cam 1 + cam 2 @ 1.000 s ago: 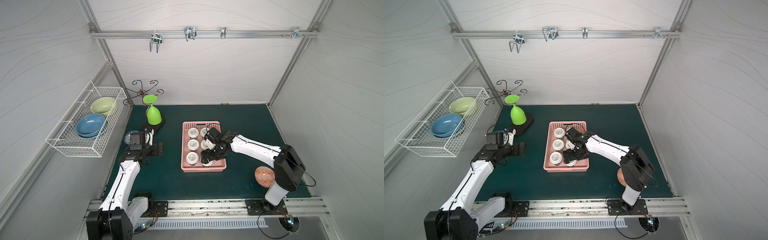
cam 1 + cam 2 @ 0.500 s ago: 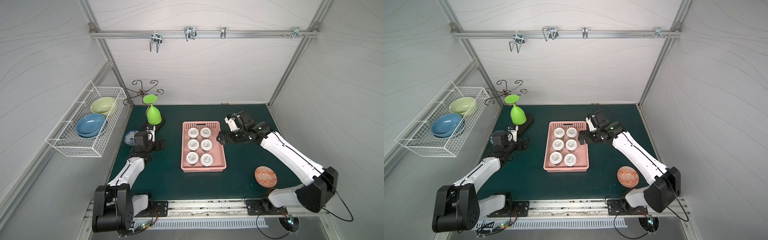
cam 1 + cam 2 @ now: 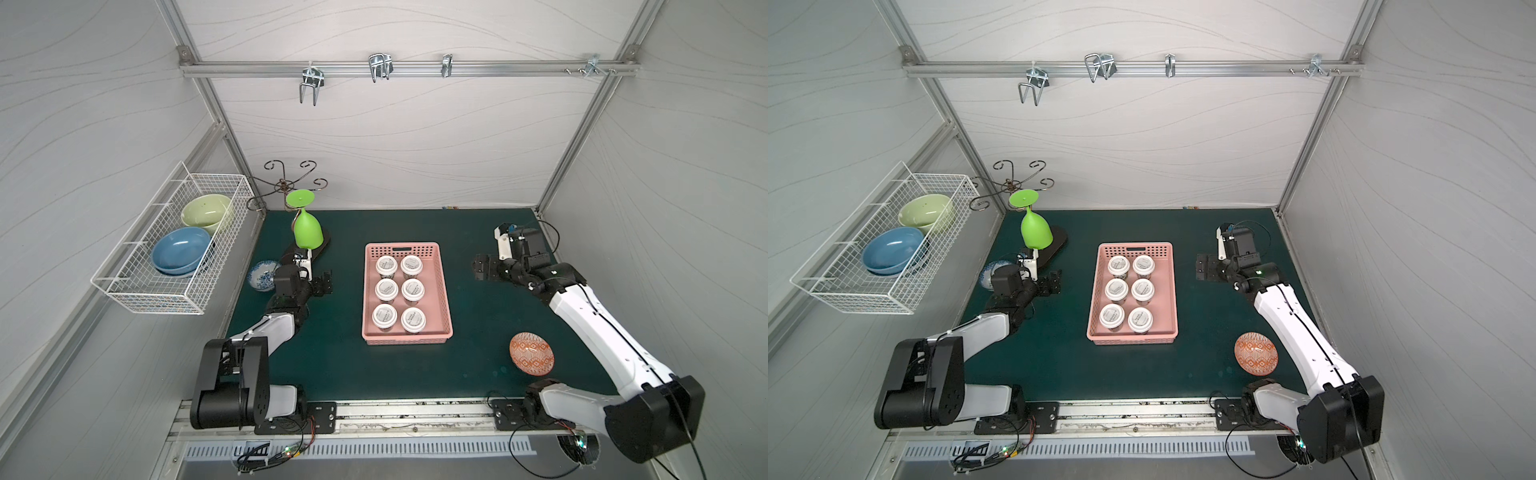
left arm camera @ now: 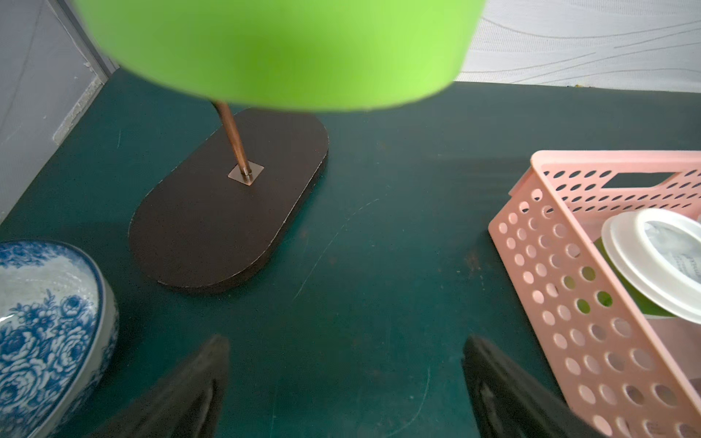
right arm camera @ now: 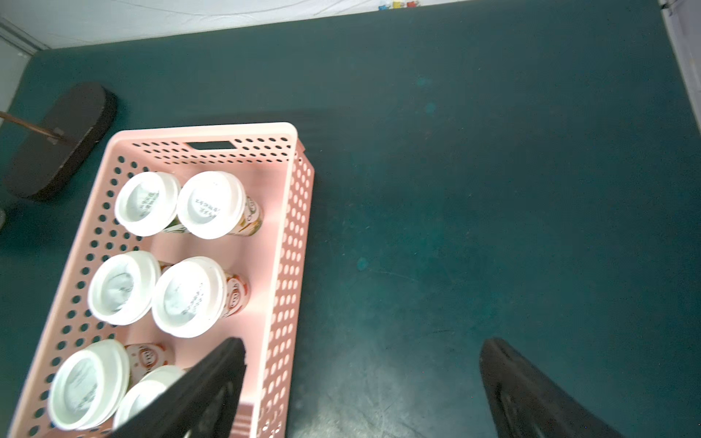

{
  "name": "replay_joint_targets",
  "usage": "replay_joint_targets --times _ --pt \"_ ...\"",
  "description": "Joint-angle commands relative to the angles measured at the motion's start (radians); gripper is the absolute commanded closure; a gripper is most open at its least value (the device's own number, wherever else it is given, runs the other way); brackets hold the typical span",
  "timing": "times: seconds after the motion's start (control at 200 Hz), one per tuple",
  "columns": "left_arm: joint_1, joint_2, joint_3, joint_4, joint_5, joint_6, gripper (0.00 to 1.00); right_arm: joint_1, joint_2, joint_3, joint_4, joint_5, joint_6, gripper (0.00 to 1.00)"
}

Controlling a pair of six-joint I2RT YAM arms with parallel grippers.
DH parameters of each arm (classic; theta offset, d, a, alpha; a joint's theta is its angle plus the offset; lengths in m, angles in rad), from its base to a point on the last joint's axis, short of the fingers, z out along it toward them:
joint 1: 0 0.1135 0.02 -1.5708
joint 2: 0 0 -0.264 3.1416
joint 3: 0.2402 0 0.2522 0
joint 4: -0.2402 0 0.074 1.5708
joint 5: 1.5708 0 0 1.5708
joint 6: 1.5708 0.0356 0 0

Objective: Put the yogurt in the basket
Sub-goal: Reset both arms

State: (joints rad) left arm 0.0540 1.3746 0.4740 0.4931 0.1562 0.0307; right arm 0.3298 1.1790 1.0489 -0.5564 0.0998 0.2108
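Observation:
The pink basket [image 3: 402, 250] [image 3: 1136, 250] stands mid-table in both top views, with several white-lidded yogurt cups [image 3: 386, 266] [image 3: 1118, 266] upright inside in two rows. My right gripper [image 3: 482, 268] [image 3: 1202, 269] hovers open to the right of the basket, apart from it, holding nothing. In the right wrist view the right gripper [image 5: 364, 343] spans bare mat beside the basket wall [image 5: 288, 235], and the yogurt cups [image 5: 211, 204] show. My left gripper [image 3: 322, 284] [image 3: 1054, 282] is open left of the basket. In the left wrist view the left gripper [image 4: 347, 341] is empty, with the basket [image 4: 561, 242] alongside.
A green goblet [image 3: 307, 228] hangs upside down on a stand with a dark oval base [image 4: 227, 204] at the back left. A blue-and-white bowl [image 3: 262, 275] sits beside the left arm. An orange patterned dish [image 3: 531, 352] lies front right. A white wire basket [image 3: 124, 291] with two bowls hangs on the left wall.
The right gripper has pulled out of the basket's near right corner and swung to the right. The left arm has folded back toward the goblet stand.

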Motion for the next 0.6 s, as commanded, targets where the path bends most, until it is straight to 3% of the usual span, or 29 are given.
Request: replay_joint_targets --times 0.0,0.3,0.435,0.495,0.595 --pt "-0.036 0.048 -0.002 0.146 -0.056 0.022 0.00 -0.033 -0.018 -0.060 0.152 0.062 -0.062 0.01" --pt "-0.054 0.113 -0.020 0.225 -0.151 0.009 0.01 -0.093 -0.014 -0.257 0.442 0.155 -0.112 0.01" --pt "-0.054 0.194 -0.097 0.463 -0.210 -0.009 0.01 -0.096 0.004 -0.336 0.575 0.184 -0.146 0.01" --pt "-0.054 0.165 -0.075 0.362 -0.195 -0.009 0.01 -0.096 0.008 -0.375 0.638 0.210 -0.148 0.01" --pt "-0.050 0.180 -0.060 0.353 -0.239 -0.035 0.01 -0.097 0.024 -0.439 0.737 0.256 -0.158 0.01"
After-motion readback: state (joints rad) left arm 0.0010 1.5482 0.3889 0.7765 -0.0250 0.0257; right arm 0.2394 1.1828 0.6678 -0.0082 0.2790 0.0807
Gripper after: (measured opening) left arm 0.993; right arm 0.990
